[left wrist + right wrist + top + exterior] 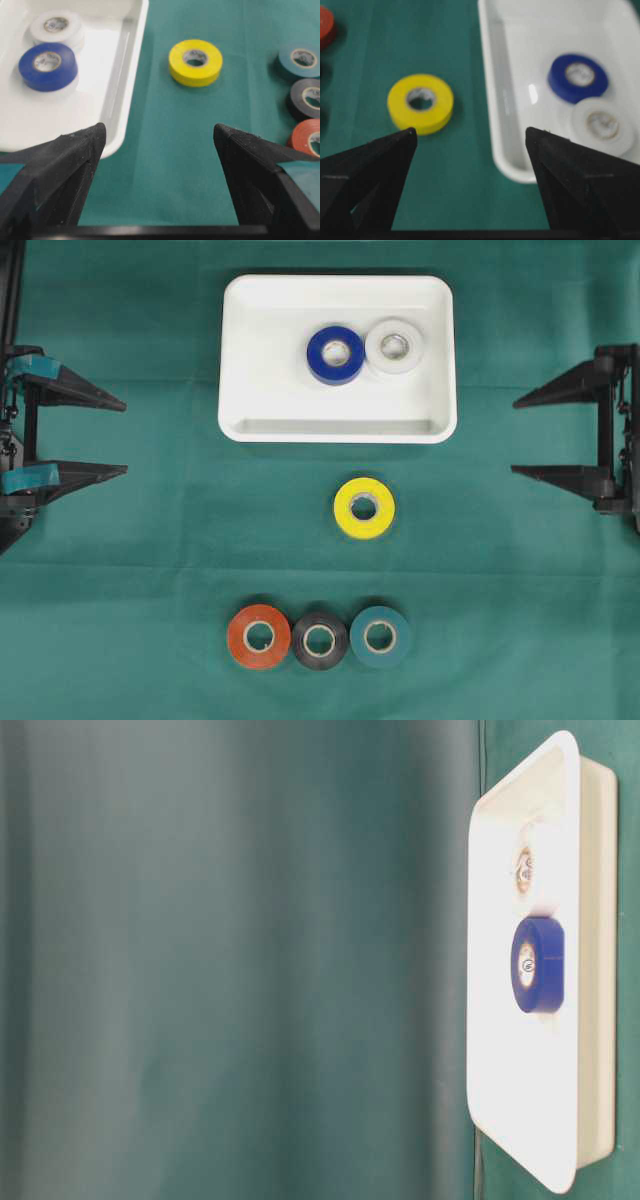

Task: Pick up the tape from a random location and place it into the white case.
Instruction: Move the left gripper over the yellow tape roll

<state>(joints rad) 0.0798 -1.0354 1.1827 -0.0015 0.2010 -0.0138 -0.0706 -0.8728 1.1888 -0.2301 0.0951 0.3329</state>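
Observation:
The white case [260, 415] [120, 90] [500, 110] [520, 1120] lies at the back middle of the green cloth. Inside it sit a blue tape roll [335, 354] [47, 66] [577, 78] [538, 964] and a white tape roll [394, 346] [56, 26] [602, 126]. A yellow tape roll [364, 508] [195, 62] [420, 103] lies flat on the cloth just in front of the case. My left gripper [125, 436] [160, 134] stands open and empty at the left edge. At the right edge my right gripper [514, 436] [471, 134] is open and empty too.
Near the front edge, three rolls lie in a row touching each other: orange [259, 636] [307, 137], black [320, 641] [309, 97] and teal [380, 637] [301, 60]. Green cloth [150, 570] covers the whole table.

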